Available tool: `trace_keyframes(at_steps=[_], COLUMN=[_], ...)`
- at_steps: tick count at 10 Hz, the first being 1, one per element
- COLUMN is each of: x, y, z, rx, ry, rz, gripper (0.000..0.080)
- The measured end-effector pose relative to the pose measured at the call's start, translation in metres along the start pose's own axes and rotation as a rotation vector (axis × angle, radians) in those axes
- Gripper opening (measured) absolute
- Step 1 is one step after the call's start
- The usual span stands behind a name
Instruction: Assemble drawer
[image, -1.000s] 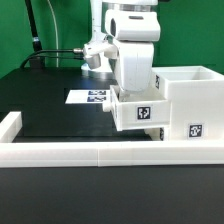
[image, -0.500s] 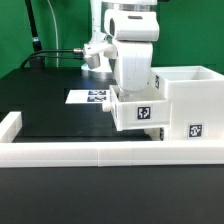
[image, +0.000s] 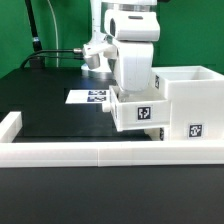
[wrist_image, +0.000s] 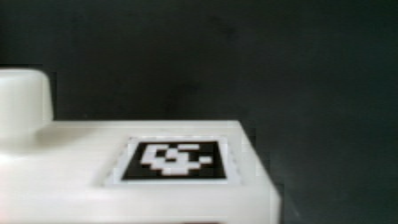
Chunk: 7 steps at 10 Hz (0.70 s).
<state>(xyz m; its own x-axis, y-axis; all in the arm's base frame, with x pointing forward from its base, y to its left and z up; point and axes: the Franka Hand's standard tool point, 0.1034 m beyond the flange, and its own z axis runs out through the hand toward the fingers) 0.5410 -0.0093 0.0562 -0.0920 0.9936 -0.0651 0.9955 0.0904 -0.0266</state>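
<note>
One drawer (image: 137, 113) upright, tag facing camera.

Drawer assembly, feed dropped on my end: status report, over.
Gripper down over small drawer box, fingers hidden, grip unconfirmed. Box sits against larger drawer frame by the white rail. Marker board behind; nothing in the way.

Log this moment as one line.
arm over small box | small box beside big box | tool hidden | marker board behind
</note>
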Motion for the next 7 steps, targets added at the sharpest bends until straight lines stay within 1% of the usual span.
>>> trace_keyframes(at_steps=[7], x=[-0.0029], y=[0.0014], z=[0.0001], rx=[-0.004], ry=[-0.002], rz=[-0.01], gripper=[0.0044])
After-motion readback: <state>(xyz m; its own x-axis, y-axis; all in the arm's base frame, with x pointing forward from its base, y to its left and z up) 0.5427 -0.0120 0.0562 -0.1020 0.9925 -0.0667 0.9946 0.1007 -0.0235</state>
